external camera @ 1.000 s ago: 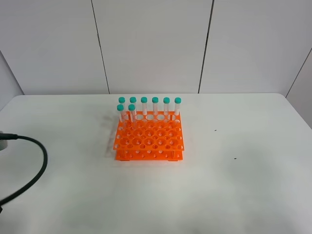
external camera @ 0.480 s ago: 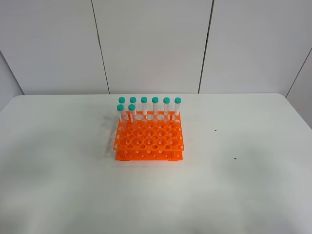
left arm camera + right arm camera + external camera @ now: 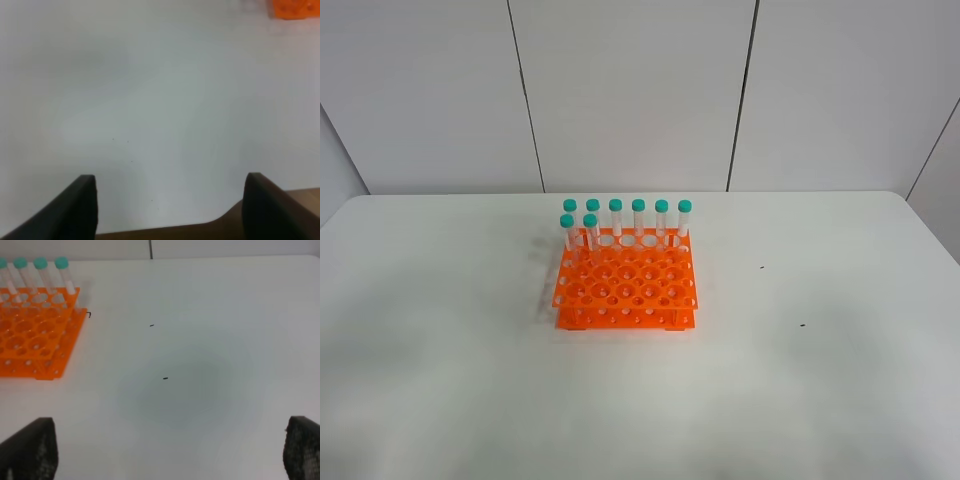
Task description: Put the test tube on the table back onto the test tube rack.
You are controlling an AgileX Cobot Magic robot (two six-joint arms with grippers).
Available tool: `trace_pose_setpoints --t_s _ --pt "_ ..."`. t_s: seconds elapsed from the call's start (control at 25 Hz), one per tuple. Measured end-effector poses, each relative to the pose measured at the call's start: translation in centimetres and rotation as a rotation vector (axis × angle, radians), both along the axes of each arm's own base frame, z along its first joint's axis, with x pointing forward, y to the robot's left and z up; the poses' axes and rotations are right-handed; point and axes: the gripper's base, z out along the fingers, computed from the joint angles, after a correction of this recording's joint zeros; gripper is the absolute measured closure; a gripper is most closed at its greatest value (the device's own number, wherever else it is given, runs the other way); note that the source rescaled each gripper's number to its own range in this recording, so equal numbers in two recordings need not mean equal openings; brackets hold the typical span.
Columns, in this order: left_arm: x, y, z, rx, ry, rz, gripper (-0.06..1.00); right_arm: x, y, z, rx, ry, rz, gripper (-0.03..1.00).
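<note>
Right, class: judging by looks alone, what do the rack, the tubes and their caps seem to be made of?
Rack: likely moulded plastic, uniformly bright orange with a slight sheen and evenly formed round holes.
Tubes: clear plastic or glass; the orange shows through them, so the look leaves it open.
Caps: opaque teal, probably plastic, with a smooth, even colour.

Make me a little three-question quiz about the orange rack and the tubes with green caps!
1. How many capped tubes stand in the test tube rack?
2. True or false: a tube lies loose on the table.
3. The tubes stand along which side of the rack? A) far side B) near side C) middle

Key:
1. Eight: six in the back row, two in the next row at its left end.
2. False; none shows on the table.
3. A
</note>
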Motion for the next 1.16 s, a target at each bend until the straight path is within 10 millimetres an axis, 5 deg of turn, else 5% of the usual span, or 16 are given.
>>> trace_pose_setpoints --t_s 0.6,1.16 --pt "-3.2 0.2 0.1 -0.010 -0.222 0.054 0.20 0.0 0.0 0.0 0.000 0.000 0.000 -0.03" --pt "-3.2 0.2 0.1 -0.012 -0.227 0.055 0.20 0.0 0.0 0.0 0.000 0.000 0.000 -0.03"
